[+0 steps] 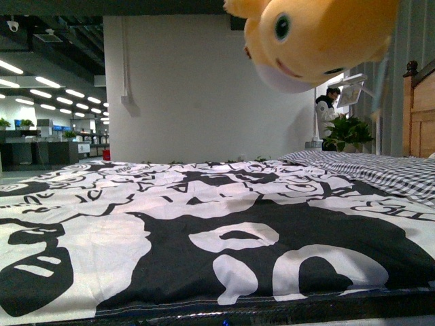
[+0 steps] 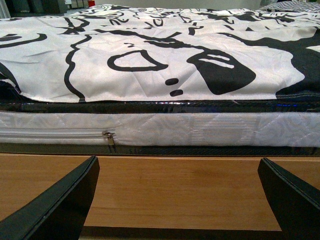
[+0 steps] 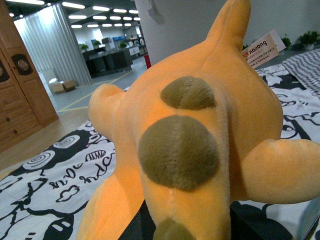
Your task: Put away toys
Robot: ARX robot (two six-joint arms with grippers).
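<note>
While right gripper (image 3: 190,227) clamps plush (image 1: 319,37) above bed (image 1: 204,204), left gripper (image 2: 177,200) jaws apart.

Black-and-white bedsheet (image 1: 204,224), potted plant (image 1: 348,132)

The sheet (image 1: 204,224) lies flat and open across the mattress (image 1: 285,309) from near edge to far edge. A checked blanket (image 1: 380,170) covers the far right corner, and wooden furniture (image 1: 423,115) stands at the right edge. A plush toy (image 1: 312,37) hangs high above. At the near edge, the mattress side (image 2: 200,127) and wooden rail (image 2: 170,185) block the wide-spread left gripper (image 2: 178,160).
</note>
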